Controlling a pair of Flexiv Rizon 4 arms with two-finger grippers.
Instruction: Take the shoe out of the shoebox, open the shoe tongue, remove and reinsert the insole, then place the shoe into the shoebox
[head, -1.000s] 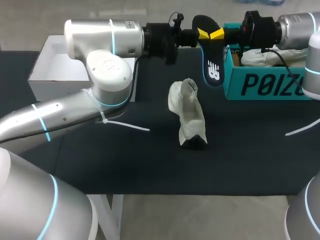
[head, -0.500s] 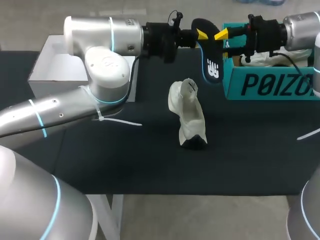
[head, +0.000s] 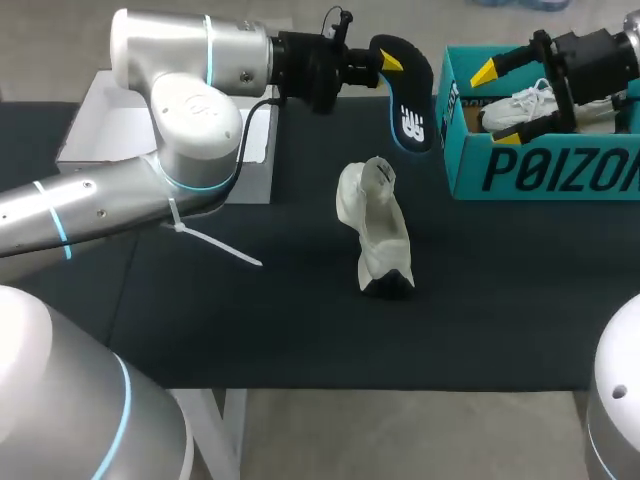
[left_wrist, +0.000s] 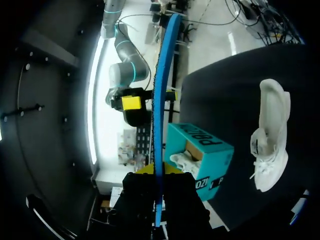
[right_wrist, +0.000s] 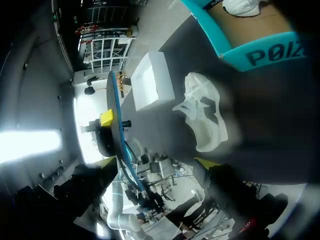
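A black-topped desk (head: 150, 330) carries an open white box (head: 120, 125) at its far left and a teal shoebox (head: 545, 165) at its far right. A second white shoe (head: 522, 103) lies inside the shoebox and takes up part of its floor. The white shoe (head: 378, 235) rests on the desk near the middle, well apart from both boxes. Its toe is turned toward the far side and its dark end toward the near edge; whether it stands on its sole or leans on its side is hard to tell. The black insole (head: 412, 100) is off the desk, in the air between the white box and the shoebox. It is close to the shoebox's left wall and beyond the shoe's far end. The left arm (head: 190, 110) comes in from the left, bends at the elbow over the white box and runs level toward the right, with a white cable tie (head: 215, 245) sticking out below it. The left gripper (head: 392, 65) is clamped on one end of the insole, which curves downward from it; in the left wrist view the insole runs edge-on between the fingers. The right gripper (head: 497, 105) sits above the shoebox's left end, pointing toward the insole, its yellow-tipped fingers spread wide and holding nothing.
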